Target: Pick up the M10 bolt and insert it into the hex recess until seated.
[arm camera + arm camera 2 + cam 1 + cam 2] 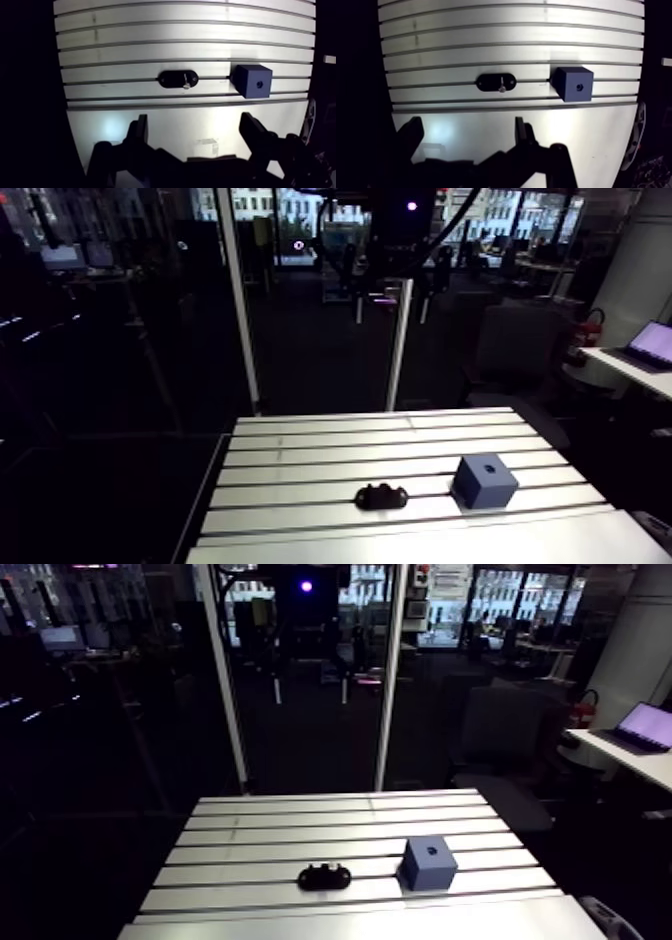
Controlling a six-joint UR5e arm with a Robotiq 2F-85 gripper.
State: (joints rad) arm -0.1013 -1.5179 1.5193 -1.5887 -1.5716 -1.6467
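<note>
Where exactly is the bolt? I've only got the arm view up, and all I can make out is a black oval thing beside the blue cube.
Observer: The wrist view shows a small silvery bolt sitting in that black oval holder, toward its end nearer the blue cube.
Operator: Is the end effector ready to grab it?
Observer: In the wrist view the end effector is open and holds nothing, and the holder lies ahead of it.
</note>
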